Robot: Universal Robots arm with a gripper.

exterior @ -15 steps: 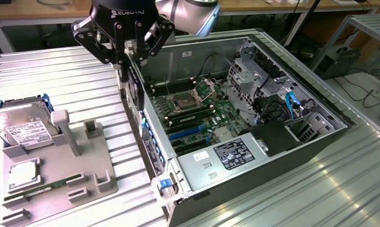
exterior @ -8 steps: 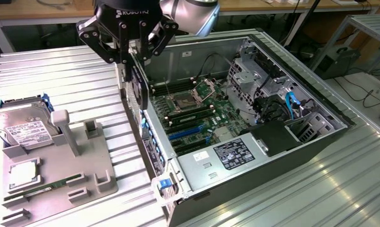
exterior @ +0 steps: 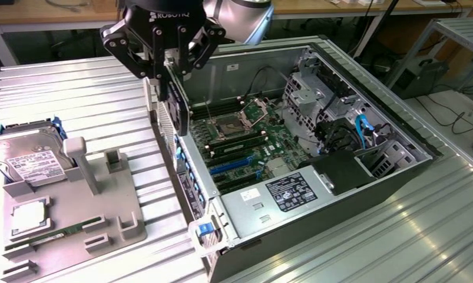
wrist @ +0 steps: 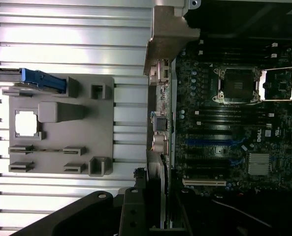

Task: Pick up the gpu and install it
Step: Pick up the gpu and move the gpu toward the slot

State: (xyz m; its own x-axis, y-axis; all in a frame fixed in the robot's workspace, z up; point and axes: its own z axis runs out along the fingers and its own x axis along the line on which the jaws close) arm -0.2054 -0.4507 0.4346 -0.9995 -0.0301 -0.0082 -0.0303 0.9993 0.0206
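Hand (exterior: 168,73) marked ROBOTIQ, pinching the gpu (exterior: 173,112) edge-on, card hanging over the rear wall of the open computer case (exterior: 228,73), white-labelled hard drive (exterior: 24,156) on the bench (exterior: 87,94)

So the arm (exterior: 238,16) hangs over the computer case (exterior: 315,236), with the wrist aimed straight down above the case's rear wall. The black gripper (exterior: 168,72) has its fingers pointing down, pinched on the top edge of the gpu (exterior: 171,109), which is held upright right at that wall.
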